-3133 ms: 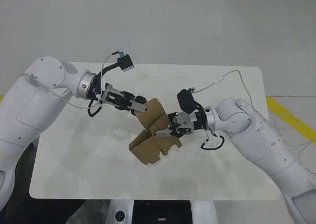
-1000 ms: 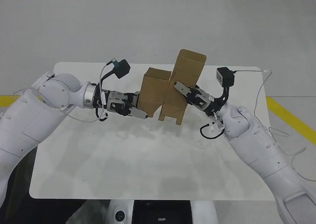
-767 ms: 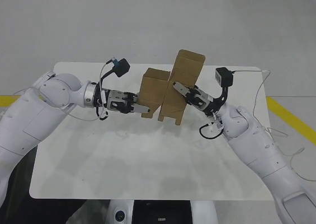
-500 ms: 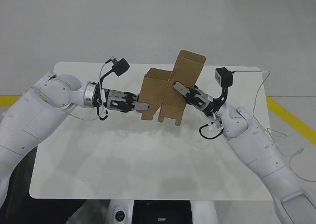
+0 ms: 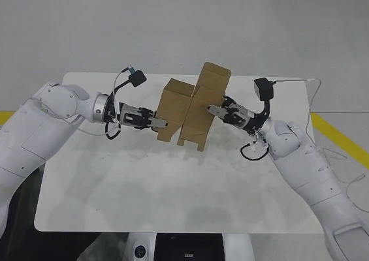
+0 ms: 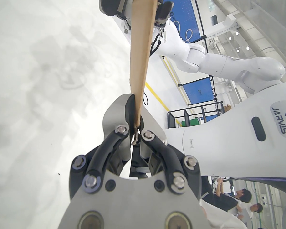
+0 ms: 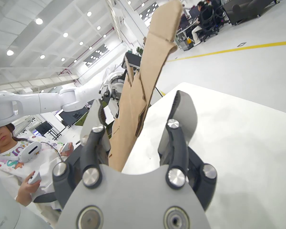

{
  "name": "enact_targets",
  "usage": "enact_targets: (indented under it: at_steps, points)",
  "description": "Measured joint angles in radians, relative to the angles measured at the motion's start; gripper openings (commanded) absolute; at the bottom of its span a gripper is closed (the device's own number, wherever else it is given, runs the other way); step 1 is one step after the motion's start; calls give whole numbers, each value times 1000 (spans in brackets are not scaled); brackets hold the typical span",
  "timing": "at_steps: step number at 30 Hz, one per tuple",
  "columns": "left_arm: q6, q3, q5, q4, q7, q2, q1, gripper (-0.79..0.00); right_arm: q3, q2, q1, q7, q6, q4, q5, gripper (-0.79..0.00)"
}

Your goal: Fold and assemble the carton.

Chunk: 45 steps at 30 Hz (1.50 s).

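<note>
A flat brown carton [image 5: 191, 107] hangs upright above the middle back of the white table [image 5: 171, 196], its flaps pointing down. My left gripper [image 5: 160, 122] is shut on the lower left edge of the carton [image 6: 140, 48]; in the left wrist view its fingers [image 6: 131, 110] pinch that thin edge. My right gripper [image 5: 215, 109] sits at the carton's right side. In the right wrist view it stands open, its fingers [image 7: 182, 110] spread wide on either side of the carton [image 7: 145, 84], which lies close to one finger.
A black cable loop [image 5: 251, 153] hangs from the right wrist. The table's front half, toward its front edge [image 5: 171, 230], offers free room. A yellow line [image 5: 351, 147] runs across the floor beside the table.
The carton still hangs in the air. In the last half second it shifted slightly left with the left gripper, and the right gripper drew back toward its right edge.
</note>
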Motion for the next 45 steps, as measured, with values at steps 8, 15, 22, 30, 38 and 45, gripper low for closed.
enact_targets:
  at_steps: [8,15,22,30,38,45]
  points:
    - [126,11,11,-49,-126,22,-14,-785,51,52,-6,315,1,27,188,0]
    - [225,26,-18,-94,-225,46,-14,-785,20,83,-3,557,72,-1,323,0]
    - [291,43,-50,-112,-291,60,-16,-785,-38,111,-13,598,116,-42,382,0]
    - [307,63,-54,-129,-307,66,-16,-785,-119,138,2,602,120,-65,435,-369]
    - [308,85,-46,-137,-308,70,-24,-785,-201,158,34,589,107,-70,473,-514]
    - [299,106,-40,-132,-299,72,-33,-785,-273,172,60,567,85,-78,518,-785]
